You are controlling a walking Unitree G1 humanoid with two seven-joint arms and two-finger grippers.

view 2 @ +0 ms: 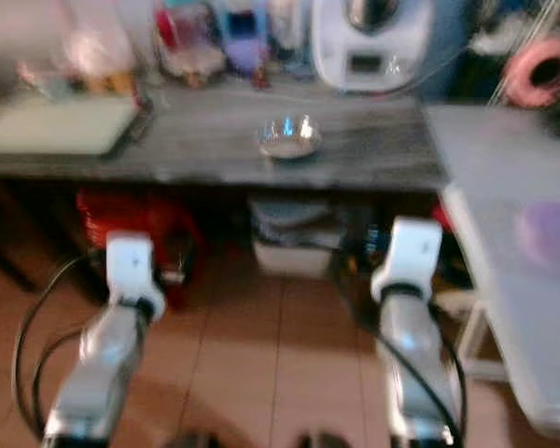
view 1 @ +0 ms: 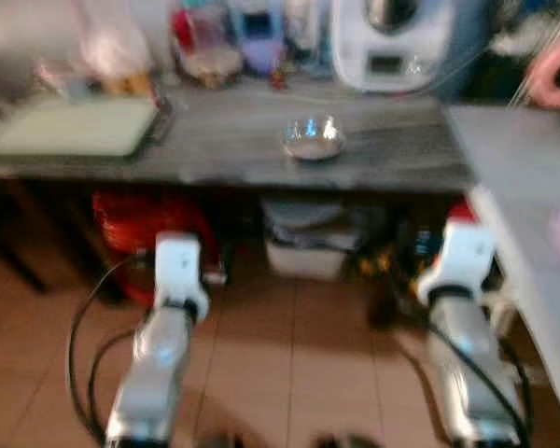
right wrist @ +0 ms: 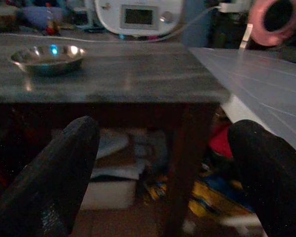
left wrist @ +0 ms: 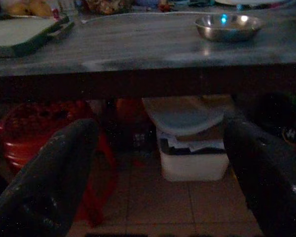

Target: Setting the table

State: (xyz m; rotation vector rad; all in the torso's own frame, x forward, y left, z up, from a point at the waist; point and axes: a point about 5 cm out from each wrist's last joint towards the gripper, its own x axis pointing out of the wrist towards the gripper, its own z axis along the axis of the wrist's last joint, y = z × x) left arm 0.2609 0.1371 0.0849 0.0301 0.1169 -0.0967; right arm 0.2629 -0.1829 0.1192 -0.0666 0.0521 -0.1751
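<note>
A small shiny metal bowl (view 1: 313,140) sits alone near the middle of a grey wooden counter (view 1: 233,149); it also shows as the bowl (left wrist: 228,26) and the bowl (right wrist: 48,59) in the wrist views. Both arms are held low in front of the counter, well short of the bowl. My left gripper (left wrist: 158,173) is open, its black fingers (left wrist: 44,182) wide apart with nothing between them. My right gripper (right wrist: 163,173) is open too, fingers (right wrist: 49,173) spread and empty.
A green cutting board (view 1: 75,126) lies at the counter's left end. A white kitchen appliance (view 1: 392,42) and jars stand at the back. A pale table (view 1: 532,205) runs along the right. Under the counter are a red stool (view 1: 135,224) and a white bin (left wrist: 192,148).
</note>
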